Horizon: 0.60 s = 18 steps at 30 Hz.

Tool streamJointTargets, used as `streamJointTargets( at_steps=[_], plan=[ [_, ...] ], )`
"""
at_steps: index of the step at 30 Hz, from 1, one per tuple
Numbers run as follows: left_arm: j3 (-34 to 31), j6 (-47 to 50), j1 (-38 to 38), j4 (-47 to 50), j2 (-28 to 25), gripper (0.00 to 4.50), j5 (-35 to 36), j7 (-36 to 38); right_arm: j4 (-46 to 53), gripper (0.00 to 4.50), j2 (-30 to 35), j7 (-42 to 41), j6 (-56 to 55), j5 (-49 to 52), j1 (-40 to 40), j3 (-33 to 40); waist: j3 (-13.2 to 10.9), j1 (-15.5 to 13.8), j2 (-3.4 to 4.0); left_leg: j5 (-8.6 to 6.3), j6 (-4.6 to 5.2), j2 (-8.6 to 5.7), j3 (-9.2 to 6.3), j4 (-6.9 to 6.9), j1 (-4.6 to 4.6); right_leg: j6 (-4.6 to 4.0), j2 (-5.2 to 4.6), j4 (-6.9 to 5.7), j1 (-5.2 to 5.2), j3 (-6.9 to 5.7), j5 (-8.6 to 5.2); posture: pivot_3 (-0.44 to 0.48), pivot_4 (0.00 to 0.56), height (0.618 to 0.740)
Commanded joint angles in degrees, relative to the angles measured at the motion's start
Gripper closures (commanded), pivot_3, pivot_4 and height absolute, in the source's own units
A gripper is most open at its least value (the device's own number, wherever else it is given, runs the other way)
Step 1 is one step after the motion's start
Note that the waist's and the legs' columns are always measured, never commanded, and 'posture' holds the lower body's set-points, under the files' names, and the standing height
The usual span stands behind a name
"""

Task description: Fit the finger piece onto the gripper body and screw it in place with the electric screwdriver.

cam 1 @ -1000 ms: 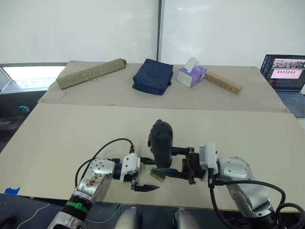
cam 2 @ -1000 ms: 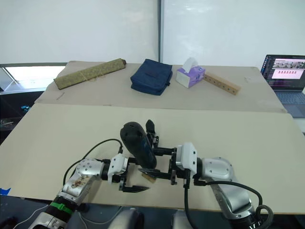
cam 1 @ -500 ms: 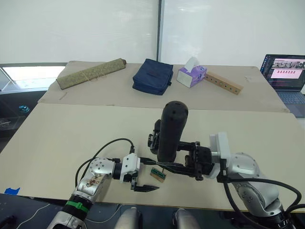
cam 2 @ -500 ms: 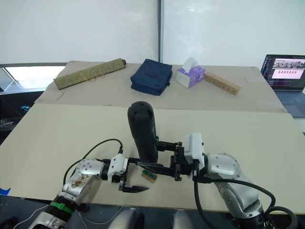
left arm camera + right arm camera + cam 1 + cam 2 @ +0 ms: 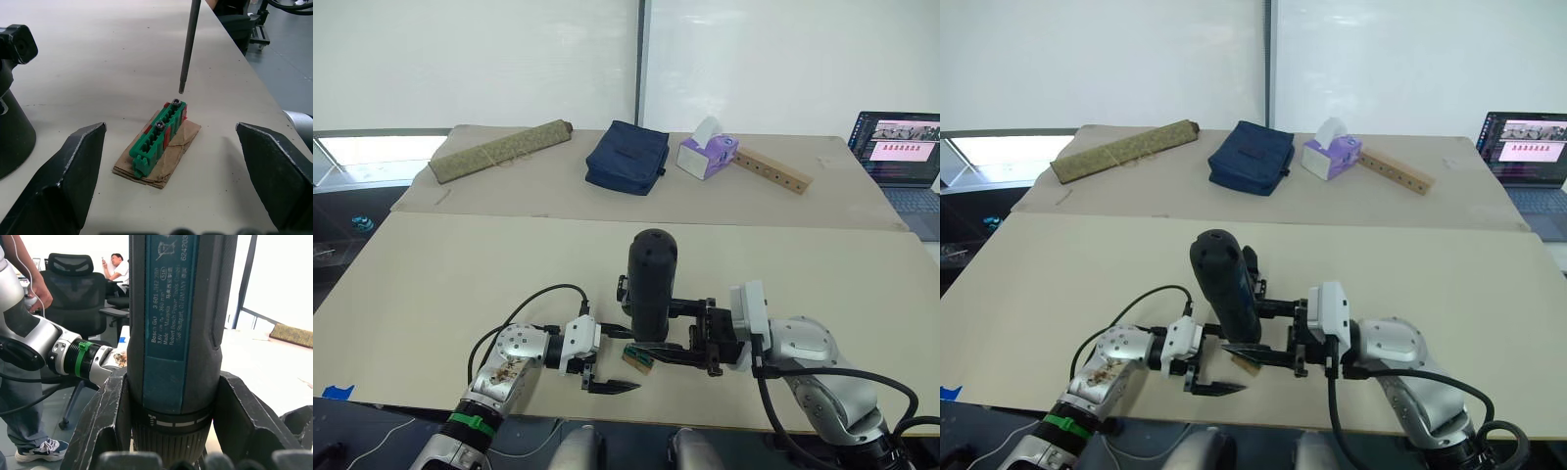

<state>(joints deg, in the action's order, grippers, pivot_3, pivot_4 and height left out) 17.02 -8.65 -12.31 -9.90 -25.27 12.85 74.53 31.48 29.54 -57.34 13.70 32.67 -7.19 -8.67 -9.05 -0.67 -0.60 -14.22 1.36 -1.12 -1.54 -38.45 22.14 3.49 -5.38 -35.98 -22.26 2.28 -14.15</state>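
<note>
Low centre of frame: right gripper (image 5: 690, 343) clamped on screwdriver (image 5: 650, 284), upright, bit (image 5: 188, 46) pointing down, tip just above screw on green block (image 5: 157, 138). Left gripper (image 5: 171, 161) wide apart, straddling block, holding nothing. Gripper body (image 5: 1250, 266) behind screwdriver.

The right hand (image 5: 1268, 333) grips the upright electric screwdriver (image 5: 1225, 286), apparently firmly.

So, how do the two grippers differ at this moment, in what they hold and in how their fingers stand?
The right gripper is shut on the electric screwdriver, held nearly upright; the left gripper holds nothing. The right gripper's fingers press the tool's collar on both sides; the left gripper's fingers stand wide apart, with the green-topped block between them, untouched. Only the left is low over the near table; the right is higher.
</note>
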Motion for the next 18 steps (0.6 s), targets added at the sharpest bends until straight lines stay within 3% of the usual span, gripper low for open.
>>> streamJointTargets(
  at_steps=[1,18],
  plan=[
    [3.07,1.19,2.38,-2.66,0.08,0.00,-2.32,0.01,1.40,2.60,-0.71,-0.30,-2.65,0.48,-0.03,0.77,0.00,0.00,0.00,0.00,0.00,0.00,0.00,0.01,0.00,0.00,0.00,0.00,0.00,0.00,0.00,0.000,0.150,0.740],
    [3.02,0.76,2.41,-3.36,0.10,0.00,-2.30,0.17,0.83,2.60,-0.93,-0.36,-3.32,-0.80,0.53,0.51,0.00,0.02,0.00,0.00,0.00,0.00,0.00,0.03,-0.01,0.00,0.00,0.01,0.00,0.00,0.00,0.000,0.150,0.740]
  ],
)
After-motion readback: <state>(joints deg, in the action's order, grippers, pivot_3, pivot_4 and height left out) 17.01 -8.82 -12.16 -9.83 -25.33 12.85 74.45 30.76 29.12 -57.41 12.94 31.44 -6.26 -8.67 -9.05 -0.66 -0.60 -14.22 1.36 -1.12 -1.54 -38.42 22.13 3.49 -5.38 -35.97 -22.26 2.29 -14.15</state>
